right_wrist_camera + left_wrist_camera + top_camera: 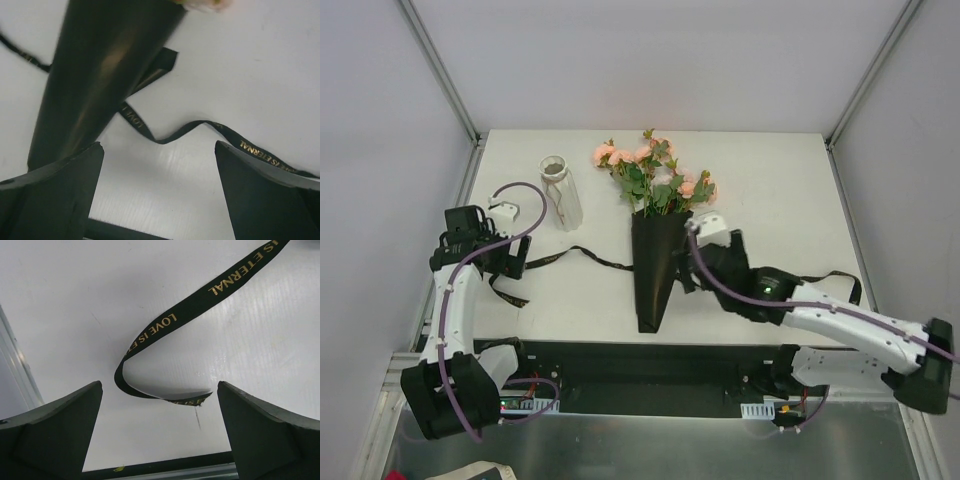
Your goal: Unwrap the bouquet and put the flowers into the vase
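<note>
So the ribbon [165, 325] looks undone — left claw [159, 387] and right claw [159, 147] both gape empty. The bouquet [653, 265] lies just left of the right claw, wrap [100, 75] on. Next: pinch the wrap's edge, peel it open.

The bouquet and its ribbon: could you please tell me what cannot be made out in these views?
Top view: the stems of the flowers are hidden inside the black wrap.
Top view: the vase is too small to show its contents.
Right wrist view: the flowers are a blurred scrap at the top edge; the ribbon passes under the wrap.
Left wrist view: the ribbon's lettering runs off the top edge.
</note>
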